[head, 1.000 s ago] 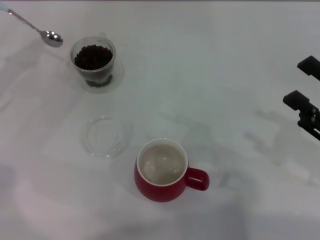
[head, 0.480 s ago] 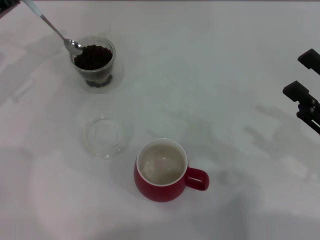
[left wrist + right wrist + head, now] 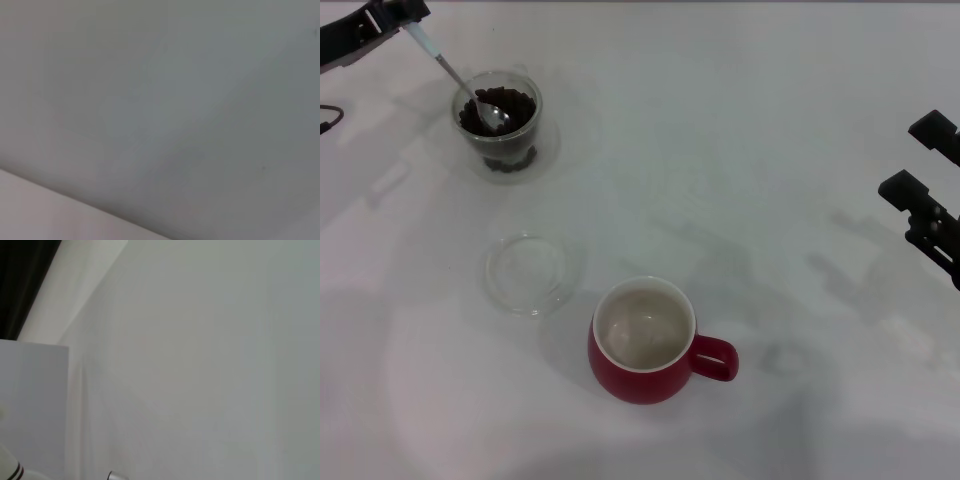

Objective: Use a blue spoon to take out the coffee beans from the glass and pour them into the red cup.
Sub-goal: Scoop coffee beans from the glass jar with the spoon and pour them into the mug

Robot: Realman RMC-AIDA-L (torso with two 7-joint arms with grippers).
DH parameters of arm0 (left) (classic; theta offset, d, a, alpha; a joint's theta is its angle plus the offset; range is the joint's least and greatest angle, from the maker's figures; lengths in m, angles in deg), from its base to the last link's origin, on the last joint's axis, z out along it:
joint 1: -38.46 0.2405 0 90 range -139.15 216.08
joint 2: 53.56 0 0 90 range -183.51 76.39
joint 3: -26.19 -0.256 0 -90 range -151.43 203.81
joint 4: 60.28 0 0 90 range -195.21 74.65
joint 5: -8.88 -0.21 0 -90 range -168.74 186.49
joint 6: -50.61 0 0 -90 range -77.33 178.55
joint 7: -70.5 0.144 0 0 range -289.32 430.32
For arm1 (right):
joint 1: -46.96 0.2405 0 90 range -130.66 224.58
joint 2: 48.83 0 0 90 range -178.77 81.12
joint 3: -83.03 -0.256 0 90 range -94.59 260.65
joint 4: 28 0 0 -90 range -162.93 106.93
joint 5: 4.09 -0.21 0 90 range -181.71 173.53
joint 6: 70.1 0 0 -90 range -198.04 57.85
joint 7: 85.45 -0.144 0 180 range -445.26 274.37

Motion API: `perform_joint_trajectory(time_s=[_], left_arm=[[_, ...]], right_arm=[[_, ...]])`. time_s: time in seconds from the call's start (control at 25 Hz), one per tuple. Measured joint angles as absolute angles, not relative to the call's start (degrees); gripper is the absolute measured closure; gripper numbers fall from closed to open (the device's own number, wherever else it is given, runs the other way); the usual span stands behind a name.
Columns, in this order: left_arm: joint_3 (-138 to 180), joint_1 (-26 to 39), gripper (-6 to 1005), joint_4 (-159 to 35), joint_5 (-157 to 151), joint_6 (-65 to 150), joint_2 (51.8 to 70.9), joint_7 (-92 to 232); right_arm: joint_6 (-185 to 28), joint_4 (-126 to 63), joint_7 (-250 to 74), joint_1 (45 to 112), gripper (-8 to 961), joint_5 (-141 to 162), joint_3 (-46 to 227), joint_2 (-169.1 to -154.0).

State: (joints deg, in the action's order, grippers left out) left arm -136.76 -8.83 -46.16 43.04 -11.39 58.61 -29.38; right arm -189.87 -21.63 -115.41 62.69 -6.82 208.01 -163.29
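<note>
Spoon work is under way at the far left of the table (image 3: 740, 150): the blue spoon (image 3: 470, 85) slants down from the left gripper (image 3: 405, 18), which is clamped on the pale handle end, and its shiny metal bowl sits among the coffee beans (image 3: 515, 108) inside the glass (image 3: 498, 122). The spoon looks light and stiff, with a thin neck — a hold high on the handle gives reach but likely little control against twisting, so a level bowl will matter once it is loaded. The beans are small, dark, hard ovals, loose and apt to roll off a shallow bowl. The glass is clear, round-walled and narrow at the base, probably light enough to be nudged by the spoon, and breakable. The red cup (image 3: 645, 345) stands well apart, nearer the robot, glazed dark red outside and cream inside, with its loop handle toward the right; it looks empty and its wide mouth makes an easy target. A flat clear dish (image 3: 532, 272) lies between glass and cup. The right gripper (image 3: 928, 185) hangs parked at the right edge — fingers spread, holding nothing
</note>
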Motion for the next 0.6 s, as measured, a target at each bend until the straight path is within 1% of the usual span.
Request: perform_joint_trajectory(time_s=[0.16, 0.36, 0.6], left_arm=[[-136.7, -8.8, 874, -47.5, 42.8, -11.1, 58.7, -32.1], [-136.8, -7.6, 874, -48.2, 43.1, -10.7, 59.82, -34.9], [-136.7, -5.3, 874, -48.8, 43.3, -10.7, 60.31, -39.6]], right_arm=[[-189.4, -21.6, -115.4, 62.8, 313, -6.8, 208.0, -163.31], [-189.3, -21.6, -115.7, 62.7, 312, -6.8, 208.0, -162.93], [-189.3, -21.5, -115.8, 62.6, 313, -6.9, 208.0, -162.39]])
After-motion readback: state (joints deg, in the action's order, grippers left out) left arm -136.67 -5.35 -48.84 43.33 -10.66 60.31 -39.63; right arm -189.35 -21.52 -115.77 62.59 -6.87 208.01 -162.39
